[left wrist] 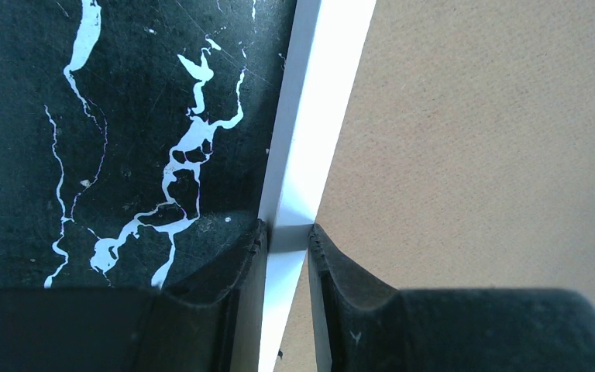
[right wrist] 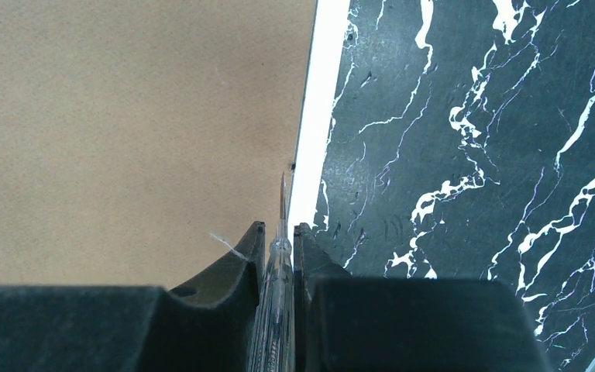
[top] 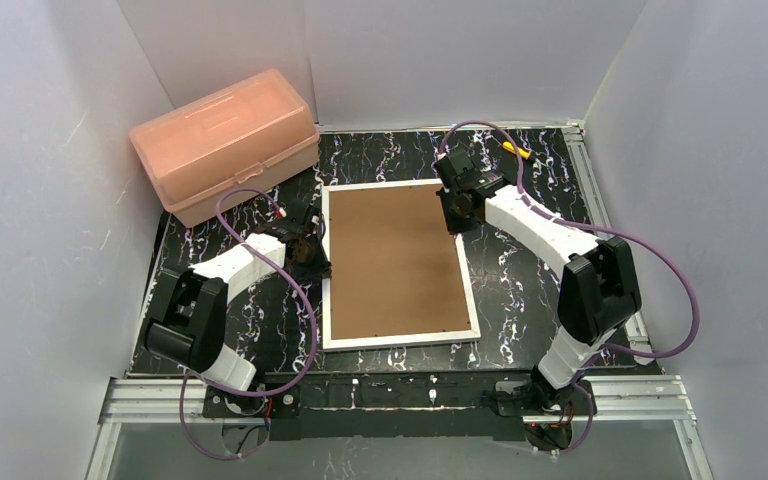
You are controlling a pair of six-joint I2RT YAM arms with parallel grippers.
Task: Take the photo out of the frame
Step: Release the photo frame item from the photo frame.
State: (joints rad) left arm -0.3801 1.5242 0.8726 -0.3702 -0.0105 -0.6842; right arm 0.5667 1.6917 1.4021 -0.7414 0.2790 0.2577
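Frame lies face down mid-table, brown backing board up. Photo not visible; presumably under the board. Left gripper is narrow, pinching the frame's white border on its left side. Right gripper is narrow, clamped on a thin clear-handled tool, whose metal tip is at the board-to-border seam on the right side.

Step, as judged: prying the back loose. Next move needs the tip worked into the seam and levered gently, with the frame braced.

No readable writing or labels.
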